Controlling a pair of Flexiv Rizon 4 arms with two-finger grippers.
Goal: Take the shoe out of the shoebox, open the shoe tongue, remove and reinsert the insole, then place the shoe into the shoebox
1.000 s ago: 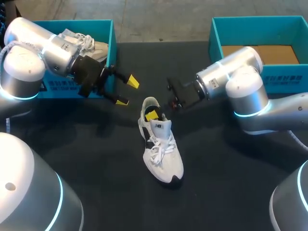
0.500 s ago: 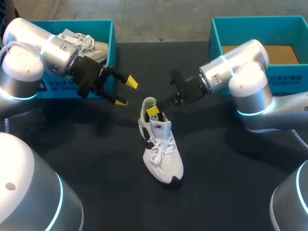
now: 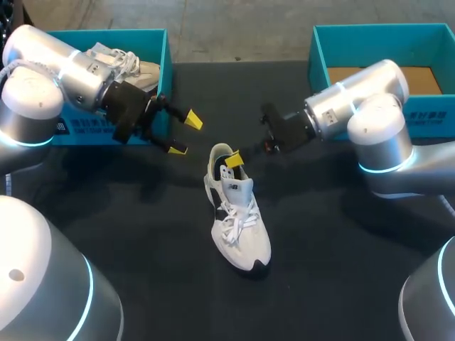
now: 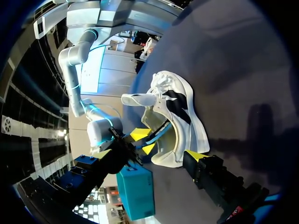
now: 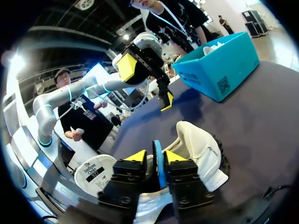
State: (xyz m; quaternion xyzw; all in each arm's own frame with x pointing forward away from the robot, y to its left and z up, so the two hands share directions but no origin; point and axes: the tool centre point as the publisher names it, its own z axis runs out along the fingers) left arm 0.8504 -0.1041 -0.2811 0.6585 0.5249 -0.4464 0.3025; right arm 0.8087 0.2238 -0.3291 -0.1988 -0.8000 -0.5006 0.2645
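head view, sneaker: the white sneaker [image 3: 238,224] stands on its sole near the middle of the bench [image 3: 341,256], heel toward the far edge, outside both boxes.
head view, boxes: the left shoebox [image 3: 166,67] at the far left corner holds a 2nd sneaker [image 3: 135,65]. The right shoebox [image 3: 316,50] at the far right corner shows only its cardboard floor.
head view, left tool: the left tool [image 3: 185,134] hangs near the heel on its left, fingers wide apart, holding nothing.
head view, right tool: the right tool [image 3: 233,160] shows 1 yellow tip at the heel opening; its grip cannot be read from here.
left wrist view, sneaker: the tongue [image 4: 140,99] is lifted clear of the opening, and 2 yellow tips of the right tool sit at the heel collar.
right wrist view, grip: the 2 fingers are clamped on the thin edge of the blue insole [image 5: 159,161], which stands upright out of the heel.
handling, insole: probably light, thin and floppy, so it will likely bend and drag on the lining; the heel end is the best hold.
handling, sneaker: light with soft uppers, so it may lift along with the insole. The free left tool could steady it at the stiffer heel counter or sole edge.
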